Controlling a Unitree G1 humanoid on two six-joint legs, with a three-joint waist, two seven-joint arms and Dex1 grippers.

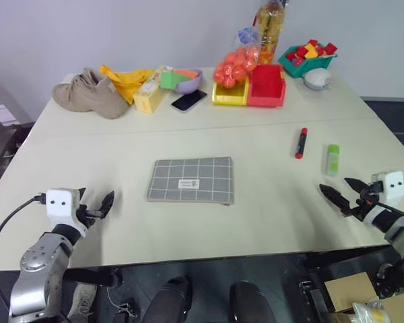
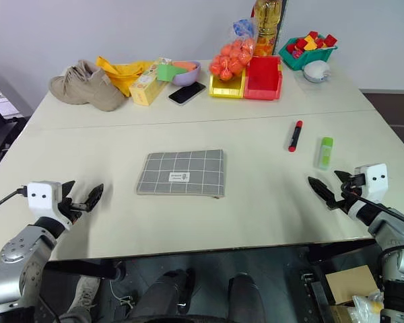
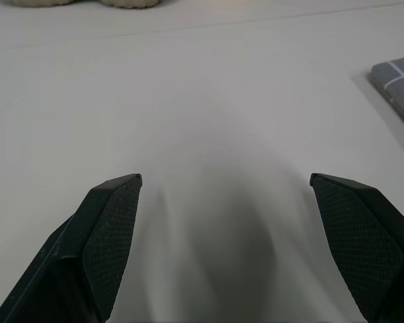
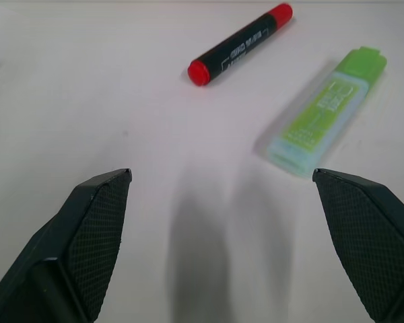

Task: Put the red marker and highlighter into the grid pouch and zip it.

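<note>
Red marker: slim red pen-shaped marker (image 1: 301, 142) with a black section, lying flat on the pale table (image 1: 121, 222), right of centre; its long axis runs from near to far, the far end leaning slightly to the right.
Highlighter: short flat green-capped highlighter (image 1: 332, 159) with a paler translucent body, just right of the marker and a little nearer, apart from it; long axis also near to far, roughly parallel to the marker, the green cap at the far end.
Grid pouch: flat rectangular grey fabric pouch (image 1: 191, 180) with thin white grid lines and a small white label, lying flat at the table's centre, long sides running left to right, well apart from both pens.
Left gripper: the left gripper (image 1: 99, 206) hangs over the near left part of the table, left of the pouch, fingers spread wide, grasping nothing.
Right gripper: the right gripper (image 1: 341, 193) is at the near right edge, just this side of the highlighter, fingers spread wide and empty, pointing toward the two pens.
</note>
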